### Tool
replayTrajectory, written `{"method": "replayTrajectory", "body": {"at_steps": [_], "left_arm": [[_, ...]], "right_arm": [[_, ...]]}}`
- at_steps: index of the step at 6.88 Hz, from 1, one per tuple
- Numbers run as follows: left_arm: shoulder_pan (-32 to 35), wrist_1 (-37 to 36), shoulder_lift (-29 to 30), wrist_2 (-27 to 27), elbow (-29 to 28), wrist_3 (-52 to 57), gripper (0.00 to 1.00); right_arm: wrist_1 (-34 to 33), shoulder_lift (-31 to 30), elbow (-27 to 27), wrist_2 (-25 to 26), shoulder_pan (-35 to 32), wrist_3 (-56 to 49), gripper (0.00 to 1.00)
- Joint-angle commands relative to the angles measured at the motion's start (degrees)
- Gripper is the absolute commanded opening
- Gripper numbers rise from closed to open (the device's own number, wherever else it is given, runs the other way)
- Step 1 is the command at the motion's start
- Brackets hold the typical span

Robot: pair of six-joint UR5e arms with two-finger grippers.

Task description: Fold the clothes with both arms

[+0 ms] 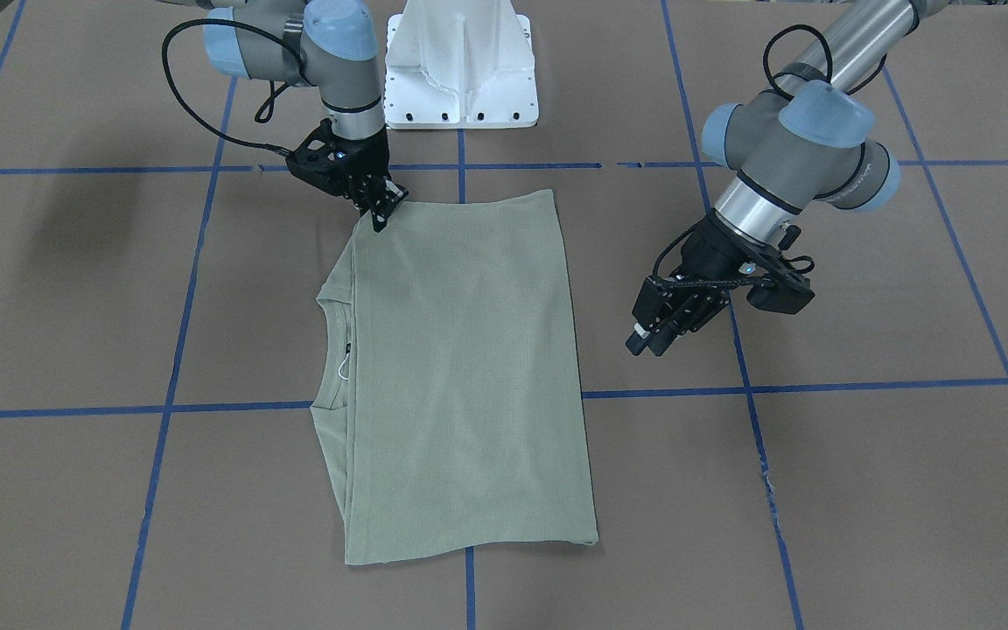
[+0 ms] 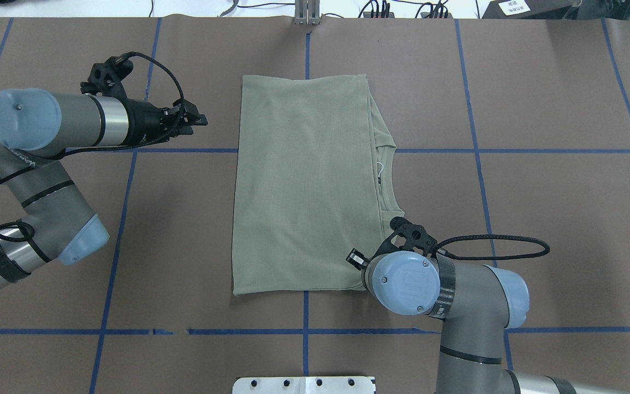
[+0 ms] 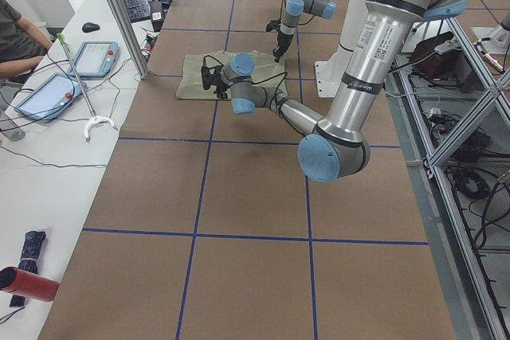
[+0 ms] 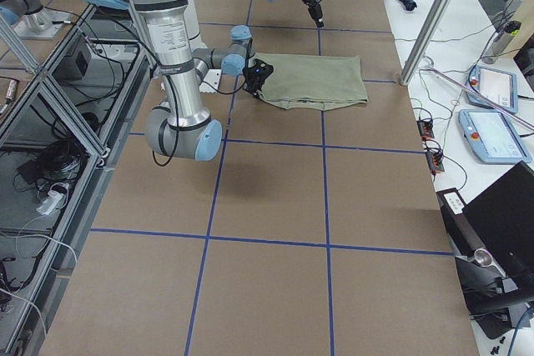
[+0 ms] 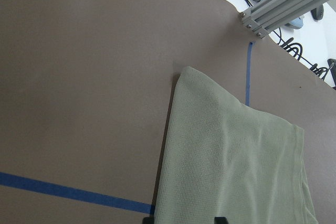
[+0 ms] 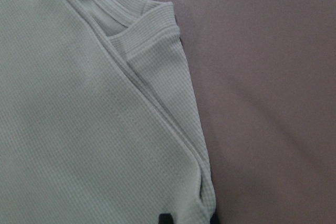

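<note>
Landmark: white pedestal base [image 1: 460, 66], at the robot's edge of the table [image 1: 863, 490].
Shirt: the sage-green shirt [image 1: 460, 367] lies flat on the table, folded into a long rectangle. It runs straight out from in front of the pedestal base, and its closest short edge is near the base.
Collar: the collar [image 1: 333, 350] peeks out from under the top layer along the long edge, on the robot's-right side of the base (a white string loop [image 1: 345, 367] shows at the neckline).
Right gripper: the right gripper [image 1: 379, 214] is close in front of the base, to its robot's-right side. It points down at the shirt corner nearest the base. In the wrist view its two fingertips [image 6: 165, 217] stand a little apart, with the shirt's layered edge between them.
Left gripper: the left gripper [image 1: 648, 343] is farther out from the base, to its robot's-left side. It sits beside the shirt's long edge and apart from it (bare table under it). Its fingers are spread and hold nothing.
Blue tape: grid lines [image 1: 233, 407] cross the table out from the base and pass under the shirt.
</note>
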State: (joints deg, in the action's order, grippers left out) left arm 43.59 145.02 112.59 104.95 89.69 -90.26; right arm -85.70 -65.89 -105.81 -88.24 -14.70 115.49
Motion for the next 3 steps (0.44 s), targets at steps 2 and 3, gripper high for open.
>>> {"method": "replayTrajectory", "body": {"at_steps": [2, 3], "left_arm": [[0.0, 0.0, 0.0, 0.0, 0.0, 0.0, 0.48], [0.0, 0.0, 0.0, 0.0, 0.0, 0.0, 0.48]], "right_arm": [[-0.4, 0.5, -0.3, 0.0, -0.3, 0.0, 0.0], [-0.5, 0.5, -0.4, 0.0, -0.6, -0.1, 0.0]]}}
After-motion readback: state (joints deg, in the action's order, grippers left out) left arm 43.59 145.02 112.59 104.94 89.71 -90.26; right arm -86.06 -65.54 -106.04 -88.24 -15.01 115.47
